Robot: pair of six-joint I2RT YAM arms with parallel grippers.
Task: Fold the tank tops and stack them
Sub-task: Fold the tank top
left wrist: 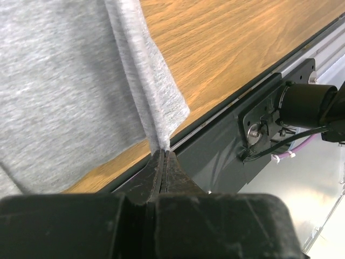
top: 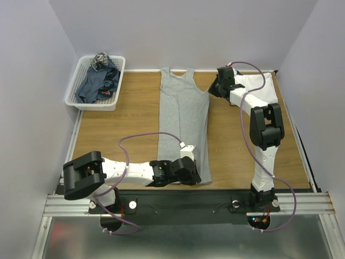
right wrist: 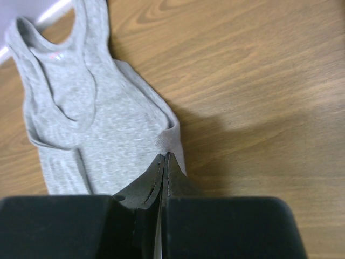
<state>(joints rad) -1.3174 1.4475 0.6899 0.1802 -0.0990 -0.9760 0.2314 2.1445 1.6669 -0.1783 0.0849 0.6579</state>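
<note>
The grey tank top (top: pixel 180 118) lies flat on the bench (top: pixel 118 124) at centre frame, neckline uppermost. The left claw (left wrist: pixel 164 156) is clenched on its lower right hem corner. The right claw (right wrist: pixel 164 159) is clenched on its upper right side edge. Dark tank tops (top: pixel 97 83) lie in the basket (top: pixel 73 97), upper left.

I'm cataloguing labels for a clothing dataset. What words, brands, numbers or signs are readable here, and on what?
Nothing is legible in any view.
Pinkish print inside the neckline of the light heather-grey jersey tank top: too small and blurred to read.
White plastic lattice basket: no marking visible.
</note>
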